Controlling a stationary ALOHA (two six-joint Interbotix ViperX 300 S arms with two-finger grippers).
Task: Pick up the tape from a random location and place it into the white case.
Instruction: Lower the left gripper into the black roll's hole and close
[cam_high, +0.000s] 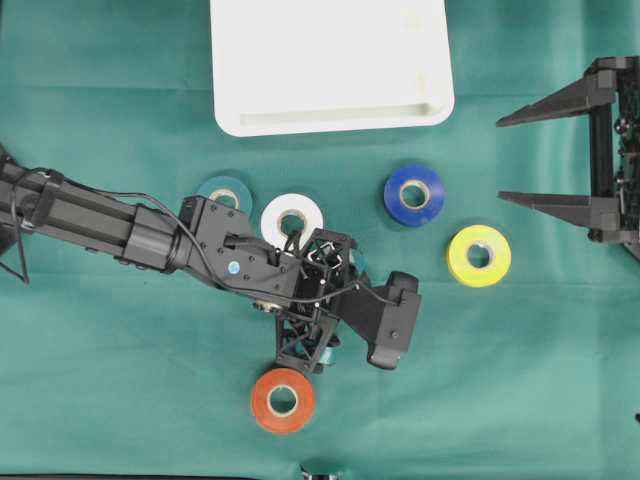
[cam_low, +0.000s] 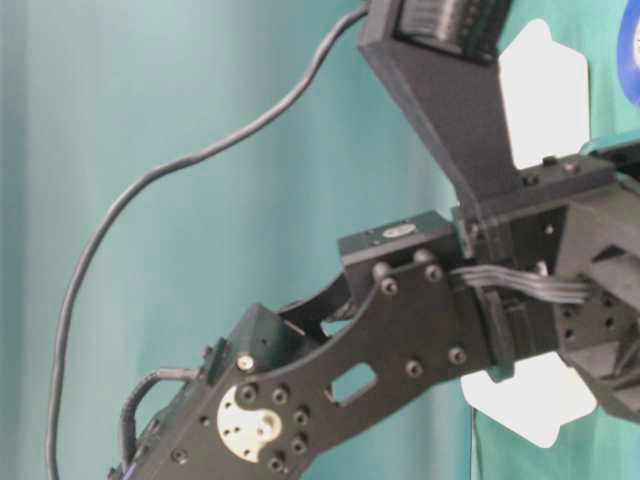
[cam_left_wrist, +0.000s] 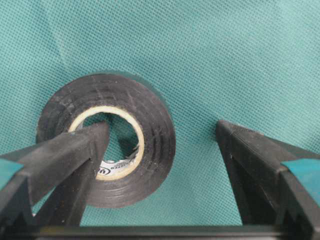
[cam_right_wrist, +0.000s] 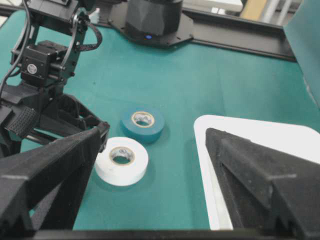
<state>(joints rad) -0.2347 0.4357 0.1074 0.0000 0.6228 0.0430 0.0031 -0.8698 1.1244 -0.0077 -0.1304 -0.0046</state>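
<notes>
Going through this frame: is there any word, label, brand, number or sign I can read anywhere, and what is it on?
One word can be read.
Black tape: dark print on the white inner core label, partly hidden by the left gripper's finger, but the word "LISTED" can be read.
White tape and teal tape: faint marks on the core rims, too small to read.
White case: no print visible.

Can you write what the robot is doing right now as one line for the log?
left gripper: open, one finger inside black tape hole | right gripper: open, away | white case: no tape seen inside
</notes>
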